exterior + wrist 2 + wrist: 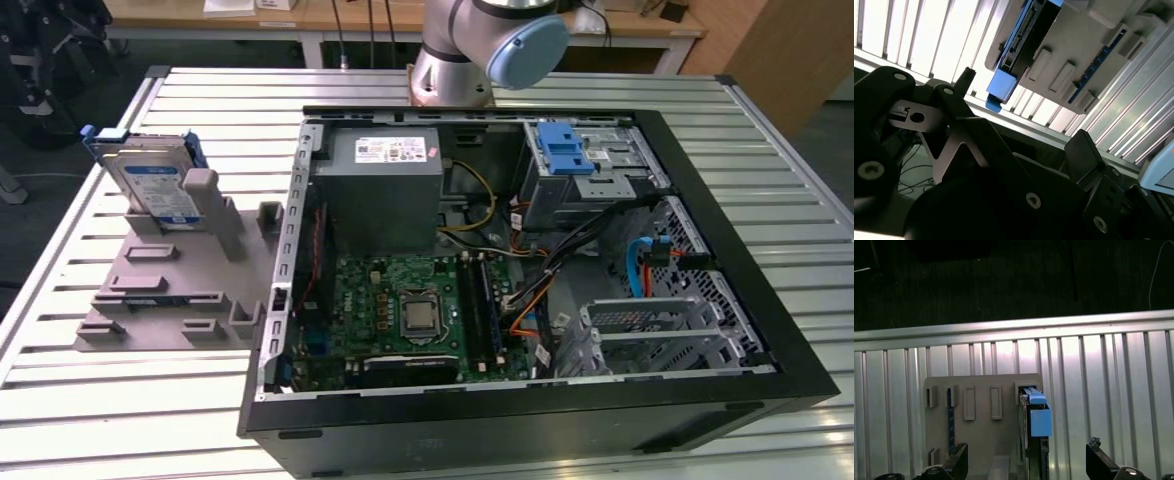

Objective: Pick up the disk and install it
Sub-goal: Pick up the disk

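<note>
One slatted table [107, 400] carried an open computer case [534, 250]. Beside it, toward the exterior view's left, a grey fixture [160, 290] held the disk [150, 185] upright on edge. Facing the disk, the gripper [1028, 457] had its fingers [956, 462] spread wide, empty.

Taking the far edge of the table [774, 150] in the exterior view as twelve o'clock, the open computer case [534, 430] lies on the table's middle. The fixture [147, 290] lies at the case's nine o'clock, just beside it. The disk [150, 185] stands on edge at the fixture's twelve o'clock end. The arm [474, 50] stands behind the case at twelve. Inside the case, the power supply [380, 190] sits at eleven, the circuit board [400, 310] at seven, the drive bay [587, 165] at one.
</note>
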Action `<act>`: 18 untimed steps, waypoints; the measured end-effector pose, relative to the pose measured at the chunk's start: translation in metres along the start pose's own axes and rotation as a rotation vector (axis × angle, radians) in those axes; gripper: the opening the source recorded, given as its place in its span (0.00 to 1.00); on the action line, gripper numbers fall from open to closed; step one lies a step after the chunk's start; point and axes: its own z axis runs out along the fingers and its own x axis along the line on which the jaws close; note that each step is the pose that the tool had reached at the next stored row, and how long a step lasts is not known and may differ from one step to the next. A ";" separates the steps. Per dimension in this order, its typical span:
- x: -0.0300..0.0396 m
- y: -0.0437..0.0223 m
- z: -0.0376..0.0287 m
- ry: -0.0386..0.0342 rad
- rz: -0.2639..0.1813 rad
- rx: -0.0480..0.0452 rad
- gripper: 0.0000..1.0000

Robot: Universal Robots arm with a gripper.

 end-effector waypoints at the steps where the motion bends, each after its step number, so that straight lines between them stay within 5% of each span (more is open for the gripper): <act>1: 0.0000 0.0000 0.0000 0.0001 0.000 0.0000 0.99; 18: 0.0000 -0.0001 0.0021 0.0010 0.000 0.0000 0.99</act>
